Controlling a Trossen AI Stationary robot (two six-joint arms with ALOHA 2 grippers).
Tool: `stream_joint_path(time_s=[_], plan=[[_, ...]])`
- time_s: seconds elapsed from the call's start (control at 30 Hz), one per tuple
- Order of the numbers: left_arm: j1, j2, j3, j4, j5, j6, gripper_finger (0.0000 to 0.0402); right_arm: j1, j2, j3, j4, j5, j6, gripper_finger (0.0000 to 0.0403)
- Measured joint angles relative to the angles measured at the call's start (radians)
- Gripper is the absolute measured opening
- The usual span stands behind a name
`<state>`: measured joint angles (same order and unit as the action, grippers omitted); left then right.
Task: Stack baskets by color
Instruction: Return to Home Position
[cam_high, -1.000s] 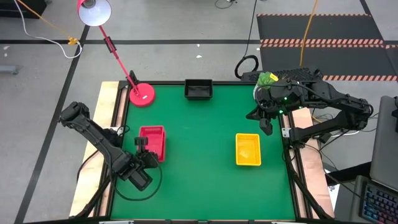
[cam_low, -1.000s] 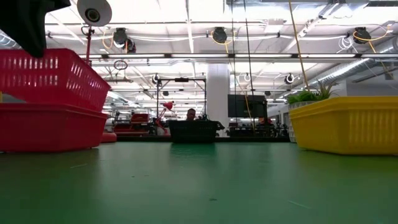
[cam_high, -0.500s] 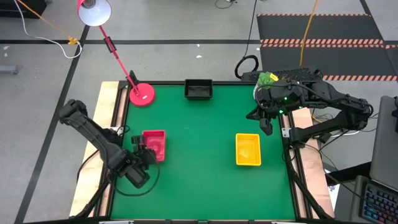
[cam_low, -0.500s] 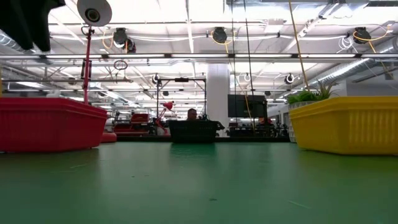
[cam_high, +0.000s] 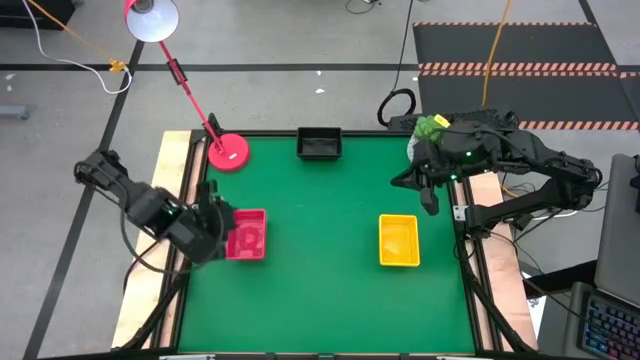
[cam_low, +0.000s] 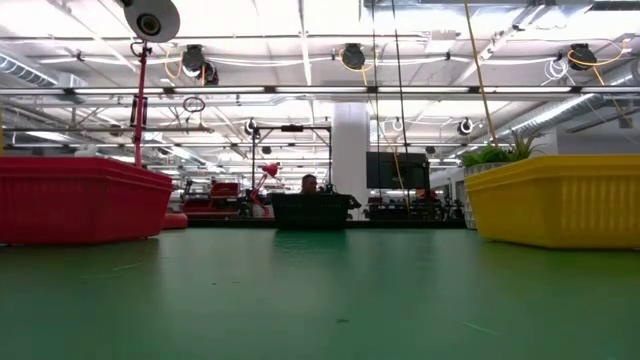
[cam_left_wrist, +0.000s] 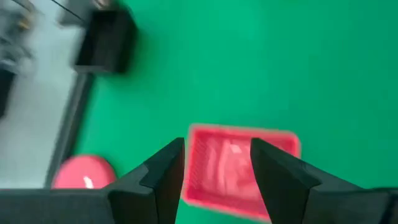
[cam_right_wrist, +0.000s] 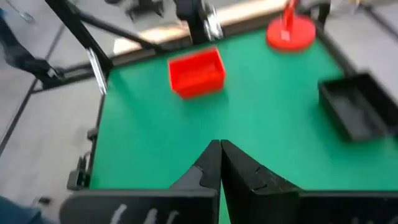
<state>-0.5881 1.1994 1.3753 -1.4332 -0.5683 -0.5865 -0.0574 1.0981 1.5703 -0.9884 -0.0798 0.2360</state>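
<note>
Your flat green table (cam_high: 320, 300) carries rectangular plastic baskets, well apart: red baskets (cam_high: 246, 234) near its left edge, yellow baskets (cam_high: 398, 241) right, black baskets (cam_high: 319, 145) far side. Left gripper (cam_left_wrist: 217, 150) hangs beside red, fingers spread, empty; right gripper (cam_right_wrist: 219, 152) pinched closed.

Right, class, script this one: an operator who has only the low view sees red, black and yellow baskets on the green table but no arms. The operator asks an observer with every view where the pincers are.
Observer: The left pincer hangs at the red basket's outer edge, on the left side of the table.
Operator: Is it gripping?
Observer: No. Its wrist view shows the fingers apart, with the basket beyond them and nothing held.
Operator: And the right one?
Observer: The right pincer is shut on nothing, near the table's right edge, not touching the yellow basket.
</note>
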Motion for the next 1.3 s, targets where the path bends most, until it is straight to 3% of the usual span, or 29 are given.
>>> stream_joint_path(time_s=[0.23,0.37,0.47,0.6,0.7,0.9,1.0,1.1,1.2,1.3], plan=[[0.104,-0.011,0.164,0.005,-0.246,0.055,0.0186,0.0,-0.044,0.0,0.174,0.001,-0.095,0.0],[0.211,-0.011,0.223,0.007,-0.263,0.216,0.0184,0.0,-0.063,0.0,0.221,0.001,-0.209,0.0],[0.288,-0.029,0.239,0.048,-0.259,0.332,0.0158,0.0,-0.078,0.0,0.229,0.001,-0.268,0.0],[0.386,-0.094,0.231,0.133,-0.2,0.443,0.0079,0.0,-0.093,0.0,0.229,0.019,-0.321,0.0],[0.451,-0.126,0.228,0.121,-0.184,0.408,0.0015,0.0,-0.1,-0.015,0.232,0.058,-0.404,0.0],[0.512,-0.127,0.223,0.149,-0.166,0.26,0.0035,0.0,-0.104,-0.077,0.24,0.11,-0.482,0.0],[0.511,-0.118,0.169,0.273,-0.142,0.379,0.0036,-0.001,-0.112,-0.141,0.292,0.109,-0.526,0.0],[0.544,-0.134,0.075,0.485,0.018,0.544,0.0011,-0.002,-0.135,-0.241,0.379,0.11,-0.58,0.0],[0.585,-0.168,-0.017,0.686,0.159,0.559,0.0007,-0.002,-0.168,-0.353,0.512,0.108,-0.627,0.0],[0.603,-0.203,-0.107,0.816,0.222,0.557,0.0004,-0.002,-0.219,-0.47,0.659,0.106,-0.641,0.0]])
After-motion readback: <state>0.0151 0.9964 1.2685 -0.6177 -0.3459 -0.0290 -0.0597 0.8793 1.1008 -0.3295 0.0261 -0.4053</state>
